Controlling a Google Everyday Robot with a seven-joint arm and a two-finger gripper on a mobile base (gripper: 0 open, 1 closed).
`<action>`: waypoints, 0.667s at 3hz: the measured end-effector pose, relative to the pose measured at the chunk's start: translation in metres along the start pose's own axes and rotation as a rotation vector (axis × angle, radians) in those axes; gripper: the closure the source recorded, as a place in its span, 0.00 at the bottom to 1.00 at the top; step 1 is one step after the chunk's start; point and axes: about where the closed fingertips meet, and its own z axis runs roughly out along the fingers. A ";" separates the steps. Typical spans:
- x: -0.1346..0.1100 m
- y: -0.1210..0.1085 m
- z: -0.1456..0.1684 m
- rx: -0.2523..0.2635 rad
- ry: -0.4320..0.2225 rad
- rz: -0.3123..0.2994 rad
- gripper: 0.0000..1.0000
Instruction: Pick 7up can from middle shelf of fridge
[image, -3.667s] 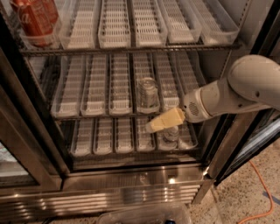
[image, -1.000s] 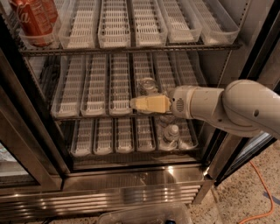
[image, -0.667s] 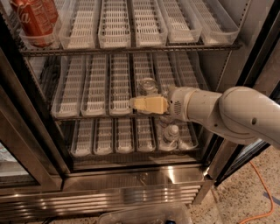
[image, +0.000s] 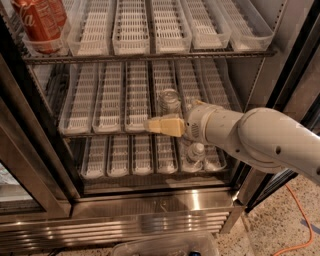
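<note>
The 7up can (image: 169, 100) is a small silvery can with a shiny round top. It stands upright in a lane tray right of centre on the middle shelf (image: 105, 102) of the fridge (image: 150, 207). My gripper (image: 161, 125) is tan and points left. It sits at the shelf's front edge, just in front of and below the can. My white arm (image: 260, 137) reaches in from the right. The can's lower part is hidden behind the gripper and wrist.
A red cola can (image: 37, 22) stands at the top shelf's left end. A clear capped bottle (image: 195, 153) sits on the bottom shelf under my wrist. Dark door frames flank the opening. An orange cable (image: 301, 220) lies on the floor at right. A clear container (image: 165, 245) is at the bottom edge.
Since 3.7 s ago my gripper has risen a little and moved slightly left at the middle shelf's front by the can. Over the last second it has barely moved.
</note>
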 end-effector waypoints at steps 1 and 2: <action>0.003 0.014 0.005 -0.012 0.062 -0.046 0.00; 0.004 0.010 0.011 -0.010 0.077 -0.045 0.00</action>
